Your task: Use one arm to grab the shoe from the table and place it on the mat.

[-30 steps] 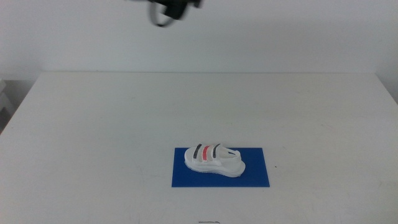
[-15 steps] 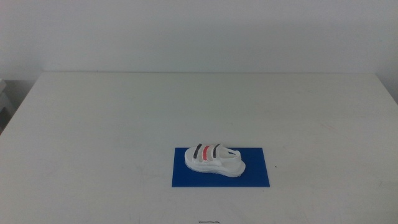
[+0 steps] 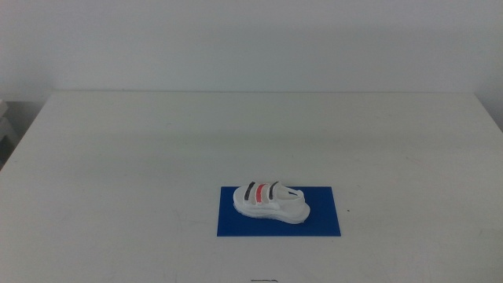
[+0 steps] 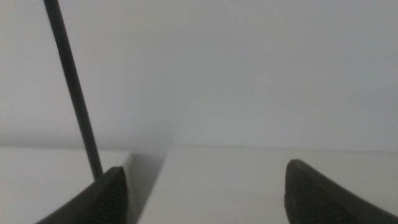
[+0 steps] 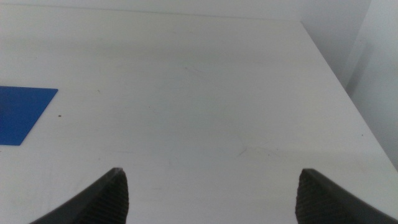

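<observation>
The small white shoe (image 3: 269,201) with black and red straps lies on the deep-blue mat (image 3: 322,216), on its left half, near the front of the white table (image 3: 157,149). No arm shows in the middle view. My left gripper (image 4: 202,186) is open and empty, its jaws wide apart, facing a pale wall and a table edge. My right gripper (image 5: 208,193) is open and empty above bare table, with a corner of the mat (image 5: 22,112) to one side in its view.
A thin dark cable (image 4: 71,93) crosses the left wrist view. The table's right edge (image 5: 339,81) runs close by in the right wrist view. A small dark speck (image 3: 348,210) lies just right of the mat.
One second ago a dark gripper showed at the top edge of the middle view; it has left the picture. The shoe and the mat have not moved.
</observation>
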